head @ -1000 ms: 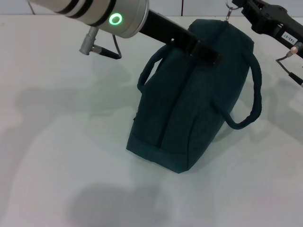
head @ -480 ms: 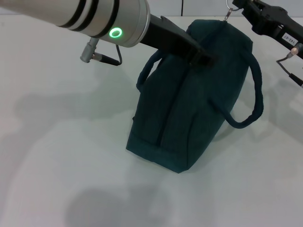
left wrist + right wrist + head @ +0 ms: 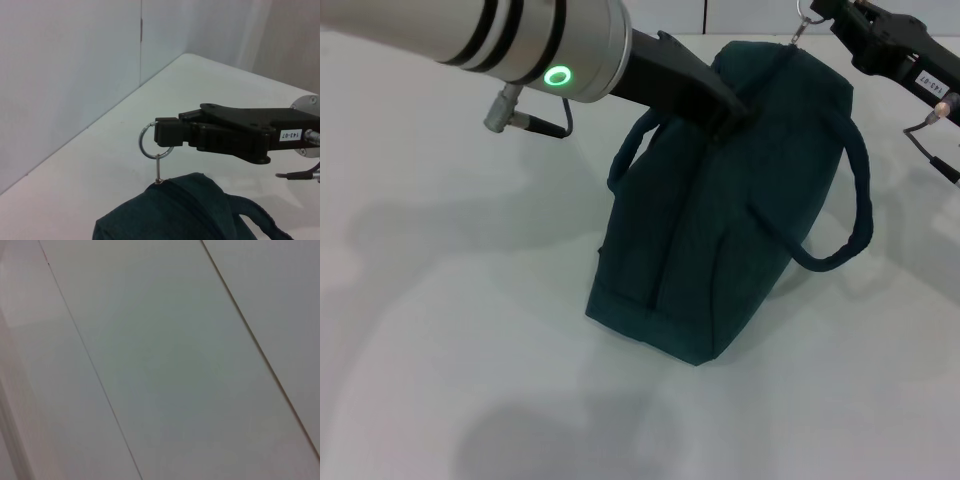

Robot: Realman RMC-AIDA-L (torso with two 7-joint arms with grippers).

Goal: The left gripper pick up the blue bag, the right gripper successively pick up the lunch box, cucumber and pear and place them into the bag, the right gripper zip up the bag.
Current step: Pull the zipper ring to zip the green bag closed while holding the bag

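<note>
One blue bag (image 3: pixel 720 220), two handles, one ring pull (image 3: pixel 150 142), two grippers, one table (image 3: pixel 440 330).

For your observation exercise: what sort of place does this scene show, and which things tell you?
Probably a robot test lab: a bare white table, plain panelled walls, and two black grippers handling a blue bag.

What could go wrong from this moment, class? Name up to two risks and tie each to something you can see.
1. The right gripper is clamped on the small ring pull at the far end of the blue bag. A thin ring could slip out, or a pull could drag the whole bag.
2. The left gripper sits at the bag's top by one handle; whether it grips is unclear. If not, the bag may tip or slide on the table.
</note>
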